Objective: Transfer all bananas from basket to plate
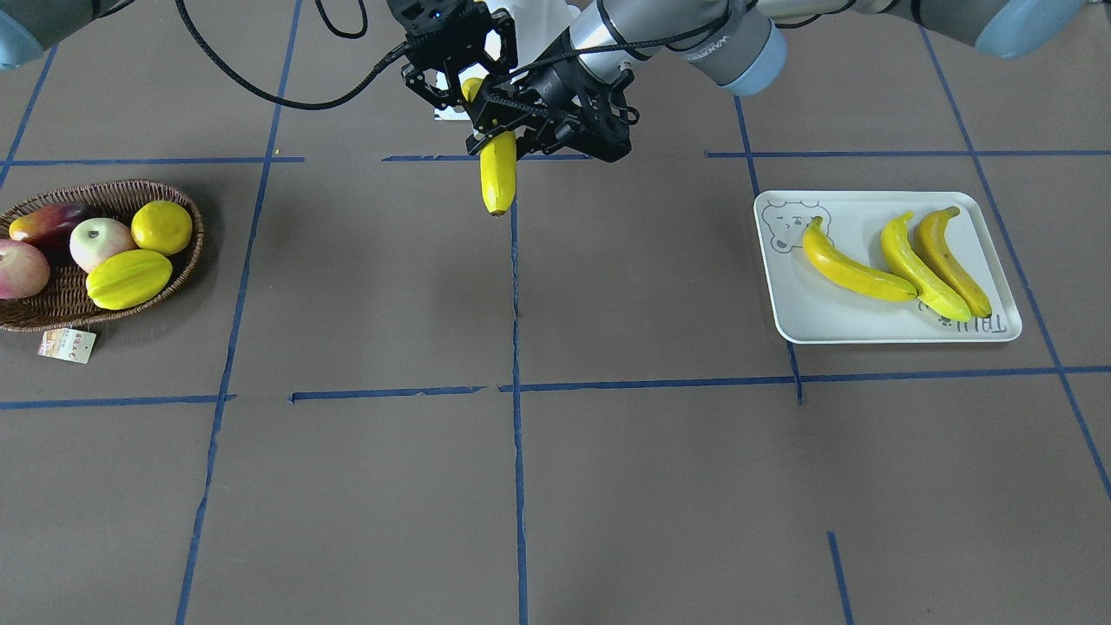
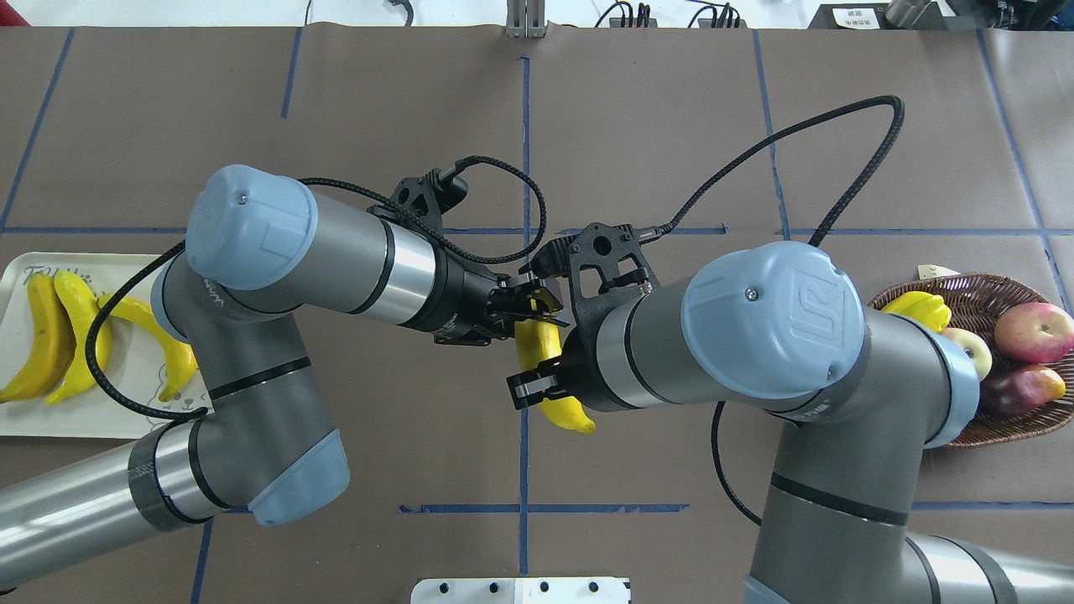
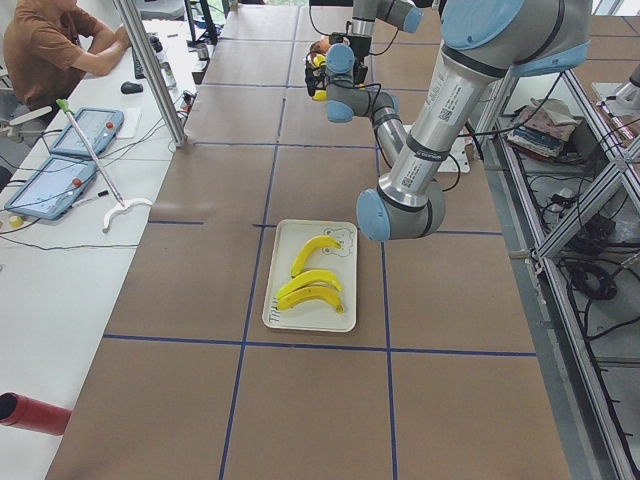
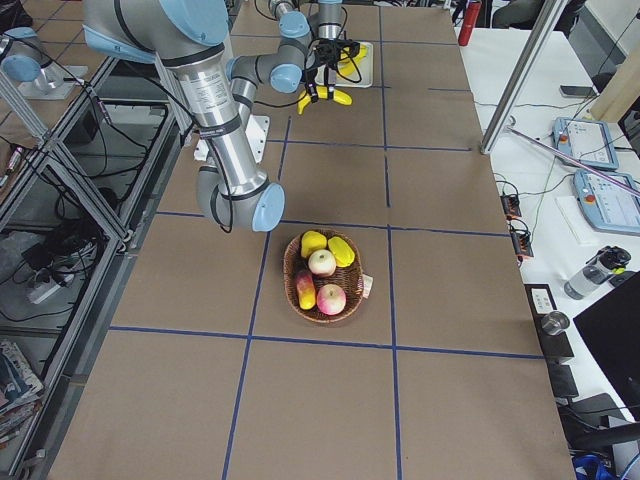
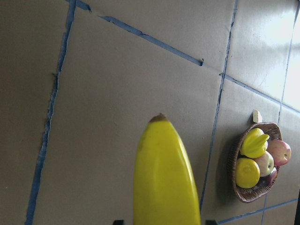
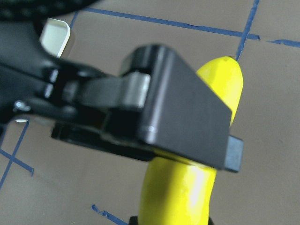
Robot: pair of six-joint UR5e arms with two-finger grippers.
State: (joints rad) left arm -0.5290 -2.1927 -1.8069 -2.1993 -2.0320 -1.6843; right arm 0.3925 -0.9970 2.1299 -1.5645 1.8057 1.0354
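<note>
One banana (image 1: 498, 178) hangs upright above the middle of the table, held in my right gripper. My left gripper (image 1: 502, 137) is closing on its middle. My right gripper (image 1: 473, 88) is shut on its other end. In the overhead view the left gripper (image 2: 530, 307) and right gripper (image 2: 550, 393) meet on the banana (image 2: 541, 344). The left wrist view shows the banana's (image 5: 164, 173) dark tip over the table. Three bananas (image 1: 920, 273) lie side by side on the white plate (image 1: 855, 330). The basket (image 1: 52, 317) holds no banana.
The wicker basket holds a star fruit (image 1: 128, 278), a round yellow citrus (image 1: 161, 226) and apples (image 1: 97, 241). A paper tag (image 1: 67, 345) lies beside it. Blue tape lines cross the brown table. An operator (image 3: 55, 45) sits at a side table.
</note>
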